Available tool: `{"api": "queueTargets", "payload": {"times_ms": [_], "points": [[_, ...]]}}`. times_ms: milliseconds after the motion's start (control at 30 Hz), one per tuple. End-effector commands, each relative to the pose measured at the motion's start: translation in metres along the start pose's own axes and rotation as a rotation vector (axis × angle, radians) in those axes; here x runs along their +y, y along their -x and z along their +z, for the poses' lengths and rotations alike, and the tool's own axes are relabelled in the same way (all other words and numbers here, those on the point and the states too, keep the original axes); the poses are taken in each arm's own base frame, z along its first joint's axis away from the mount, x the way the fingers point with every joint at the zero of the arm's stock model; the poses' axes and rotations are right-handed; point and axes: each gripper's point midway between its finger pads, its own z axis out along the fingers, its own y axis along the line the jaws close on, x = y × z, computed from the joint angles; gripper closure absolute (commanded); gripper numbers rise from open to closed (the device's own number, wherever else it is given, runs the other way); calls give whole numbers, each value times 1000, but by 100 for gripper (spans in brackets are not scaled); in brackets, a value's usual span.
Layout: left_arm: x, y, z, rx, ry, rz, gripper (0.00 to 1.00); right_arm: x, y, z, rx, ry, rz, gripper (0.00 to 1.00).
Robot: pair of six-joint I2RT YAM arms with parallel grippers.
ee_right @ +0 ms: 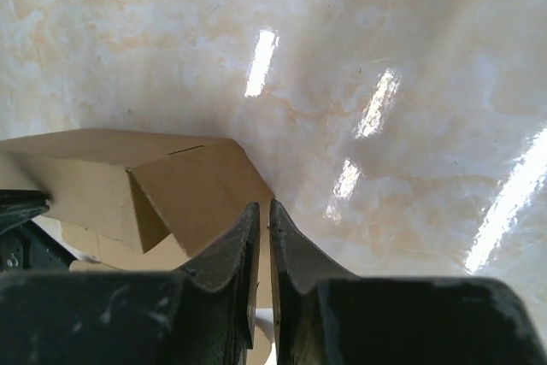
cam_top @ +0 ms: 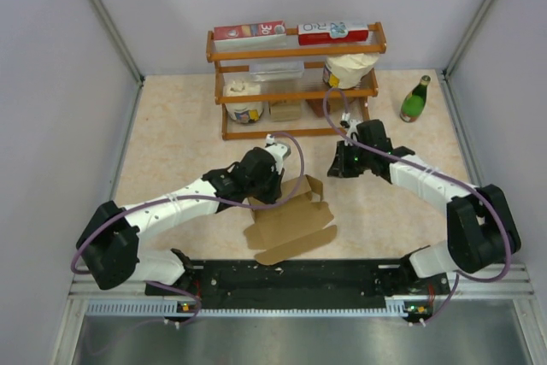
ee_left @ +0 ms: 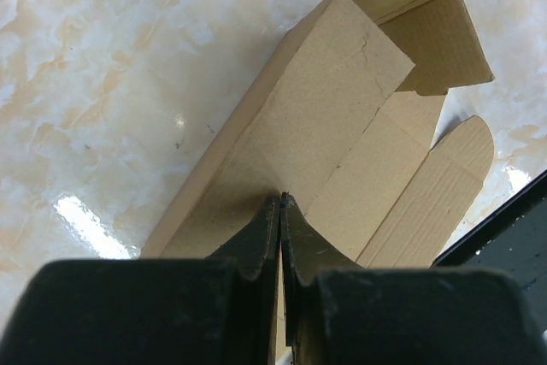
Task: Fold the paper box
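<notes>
The paper box (cam_top: 291, 218) is plain brown cardboard, lying part-folded on the table between the arms, with one wall and an end flap raised and a rounded tab flat towards the near edge. My left gripper (cam_top: 268, 187) is shut, its tips against the face of the raised wall (ee_left: 316, 117) at the box's far side (ee_left: 282, 197). My right gripper (cam_top: 337, 165) is shut with a hairline gap and holds nothing. It hovers just right of the box's far corner (ee_right: 184, 181), with its tips (ee_right: 264, 205) over the table.
A wooden rack (cam_top: 295, 83) with red-and-white cartons, tubs and a small box stands at the back. A green bottle (cam_top: 415, 100) stands at the back right. A black strip (cam_top: 291, 275) runs along the near edge. Walls close in the left and right sides.
</notes>
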Motion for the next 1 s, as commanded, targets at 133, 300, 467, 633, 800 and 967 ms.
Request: {"api": "queueTargets", "payload": {"times_ms": [133,300,467,633,800,967], "points": [[3,0,1,-3,28,-3,96,21,-13,11,-13,191,4,91],[4,0,2,-1,32,-5,96,30,-24,11,12,259,-18,90],[3,1,3,-1,31,-3,96,42,-37,13,39,313,-47,87],[3,3,3,1,31,1,96,47,-48,19,69,331,-63,87],[2,5,3,-1,31,3,96,52,-59,20,77,348,-107,80],[0,10,0,-9,26,3,96,51,-61,20,39,347,-152,73]]}}
